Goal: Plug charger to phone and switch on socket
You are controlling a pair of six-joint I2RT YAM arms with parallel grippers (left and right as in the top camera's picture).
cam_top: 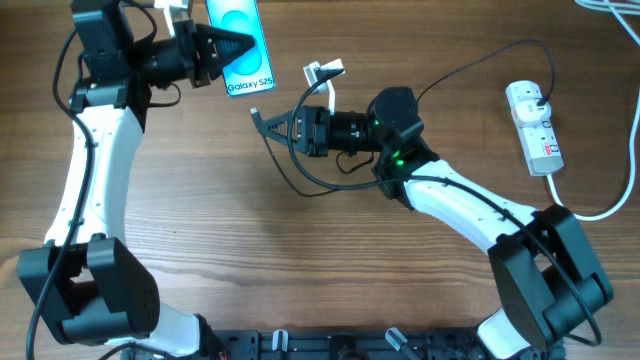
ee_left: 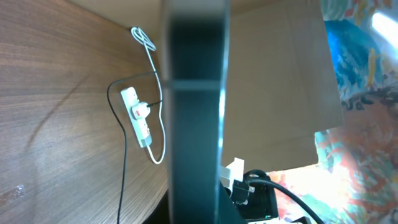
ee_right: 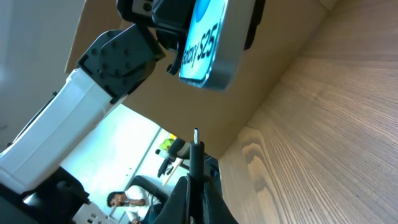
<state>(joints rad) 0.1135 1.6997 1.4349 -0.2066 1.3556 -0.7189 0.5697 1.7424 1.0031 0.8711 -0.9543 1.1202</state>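
From overhead, the left gripper [cam_top: 238, 45] sits at the table's [cam_top: 200, 200] far edge with its jaws clamped on the phone [cam_top: 250, 72]. The teal screen faces up, and the white band clearly reads "Galaxy S25". Just beside that end of the phone is the right gripper [cam_top: 265, 122], jaws pinched on the charger [cam_top: 478, 63]. Its thin black cable arcs away across the wood to the socket [cam_top: 535, 125] at the far right. The socket lies flat, well apart from the phone. Its red-and-grey label is too small to read, and a thick white cord [cam_top: 610, 205] curls off its near end.

On the left wrist camera, the phone [ee_left: 196, 93] fills the middle as a dark, blurred edge, held edge-on to the lens. Beyond it the socket [ee_left: 138, 118] lies small on the table [ee_left: 56, 93], with the charger cable [ee_left: 122, 174] and the white cord [ee_left: 163, 134] trailing from it.

On the right wrist camera, the phone [ee_right: 208, 43] hangs overhead in the left gripper's [ee_right: 186, 9] black jaws, and "axy S25" is legible on its face. Below it the charger [ee_right: 196, 138] points its silvery tip straight at the phone's bottom edge, close but with a clear gap between them. The right gripper [ee_right: 194, 180] has the plug body squeezed tight between its jaws. The wood-grain table [ee_right: 323, 124] slopes off to the right.
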